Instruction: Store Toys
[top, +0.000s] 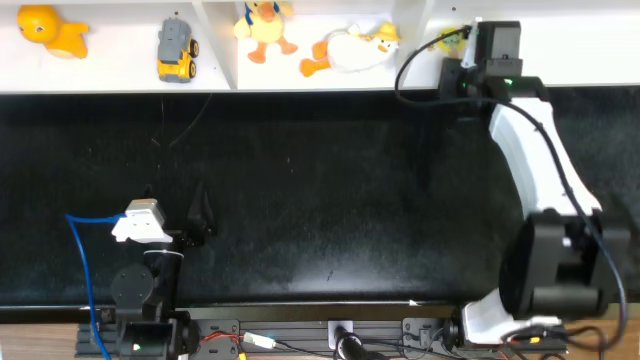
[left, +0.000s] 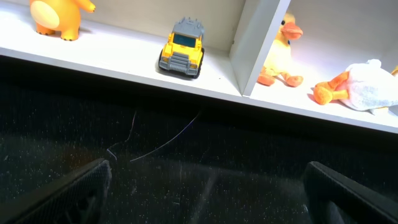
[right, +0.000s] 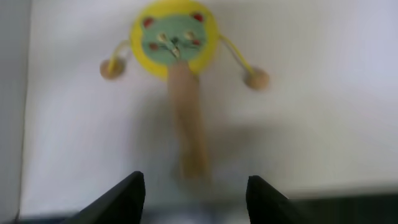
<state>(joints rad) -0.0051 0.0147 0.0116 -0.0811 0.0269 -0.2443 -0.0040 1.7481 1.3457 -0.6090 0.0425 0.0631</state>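
- A black, speckled counter (top: 330, 200) lies dim.
- Along the counter's far edge runs a brightly lit white shelf (top: 110, 78), split by upright white dividers (top: 220, 40).
- A wooden strip (top: 40, 318) borders the counter's near edge.

Rattle drum (right: 179, 43): smooth wooden handle. Truck (left: 181, 55): glossy plastic. Plush duck (left: 281, 53): fuzzy cloth. Shelf (left: 112, 65): smooth, matt. Tabletop (top: 330, 200): glossy.

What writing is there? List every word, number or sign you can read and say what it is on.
No readable text anywhere.
The yellow toy truck shows no lettering.
The rattle drum bears a painted cat face and no words.
The plush duck carries no visible tag.
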